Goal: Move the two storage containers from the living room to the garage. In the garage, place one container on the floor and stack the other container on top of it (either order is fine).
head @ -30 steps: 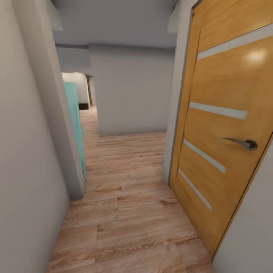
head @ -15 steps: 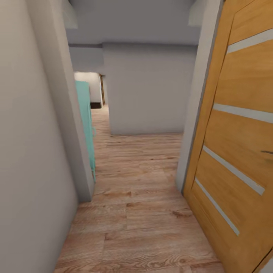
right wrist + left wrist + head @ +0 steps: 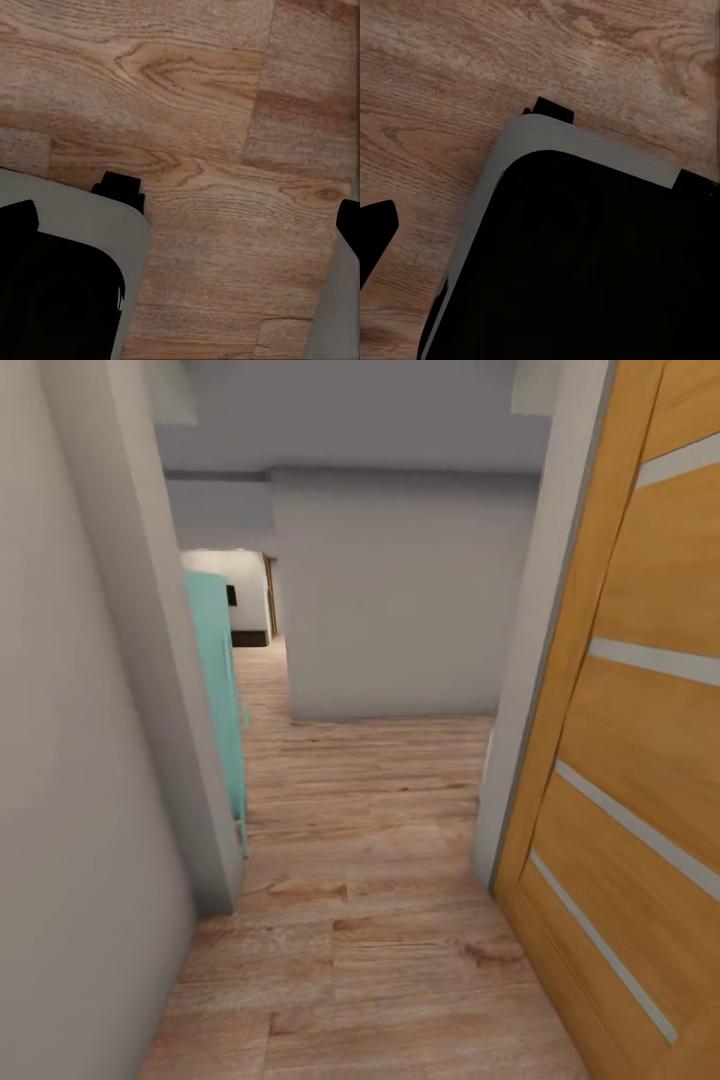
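Note:
The two storage containers are out of view, and so are the living room, the garage and its floor. I am in a narrow hallway of light wood planks (image 3: 380, 880). My right gripper (image 3: 184, 221) hangs open over the planks, one black fingertip (image 3: 19, 217) at each side and nothing between them. My left gripper (image 3: 540, 232) is over my own black, grey-rimmed base (image 3: 585, 247). One of its fingertips (image 3: 375, 232) stands far out to the side, and the other is lost against the black base.
An orange wooden door (image 3: 640, 760) with pale stripes stands close on the right. A grey wall (image 3: 90, 760) lines the left, with a teal cabinet (image 3: 222, 690) past its corner. A grey wall (image 3: 400, 600) blocks the way straight ahead. A passage (image 3: 262, 660) leads on at its left.
The camera has moved forward along the hallway: the door has slid right and its handle has left the picture. The far wall and teal cabinet look nearer.

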`<state>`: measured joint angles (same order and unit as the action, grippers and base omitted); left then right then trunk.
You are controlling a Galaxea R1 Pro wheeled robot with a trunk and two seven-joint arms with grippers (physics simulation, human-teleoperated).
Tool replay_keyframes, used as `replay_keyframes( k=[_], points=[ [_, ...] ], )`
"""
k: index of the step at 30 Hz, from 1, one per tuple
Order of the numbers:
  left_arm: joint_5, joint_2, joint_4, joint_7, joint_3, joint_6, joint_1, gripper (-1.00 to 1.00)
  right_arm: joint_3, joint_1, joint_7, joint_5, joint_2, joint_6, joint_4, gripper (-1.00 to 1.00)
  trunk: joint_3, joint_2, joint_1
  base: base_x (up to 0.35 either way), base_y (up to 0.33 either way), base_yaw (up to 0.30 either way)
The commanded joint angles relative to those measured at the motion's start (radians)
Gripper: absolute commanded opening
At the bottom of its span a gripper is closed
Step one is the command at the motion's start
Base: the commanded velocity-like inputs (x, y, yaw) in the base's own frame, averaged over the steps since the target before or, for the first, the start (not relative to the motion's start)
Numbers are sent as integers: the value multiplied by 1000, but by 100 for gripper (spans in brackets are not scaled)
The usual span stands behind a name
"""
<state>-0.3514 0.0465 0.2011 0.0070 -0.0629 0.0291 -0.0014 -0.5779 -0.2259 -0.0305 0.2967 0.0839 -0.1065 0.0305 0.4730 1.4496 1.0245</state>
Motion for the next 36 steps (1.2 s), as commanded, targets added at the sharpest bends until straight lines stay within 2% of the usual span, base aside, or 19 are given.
replay_keyframes(
  k=[1, 36],
  points=[
    [0, 0, 1, 1, -6, 3, 0, 100, -9, -1, -3, 10, 0, -6, 3, 100, 1, 0, 1, 326, 0, 0],
    [-1, 1, 0, 1, -6, 5, 0, 100, -9, -1, -3, 10, 0, -7, 3, 100, 1, 0, 1, 326, 0, 0]
  ],
)
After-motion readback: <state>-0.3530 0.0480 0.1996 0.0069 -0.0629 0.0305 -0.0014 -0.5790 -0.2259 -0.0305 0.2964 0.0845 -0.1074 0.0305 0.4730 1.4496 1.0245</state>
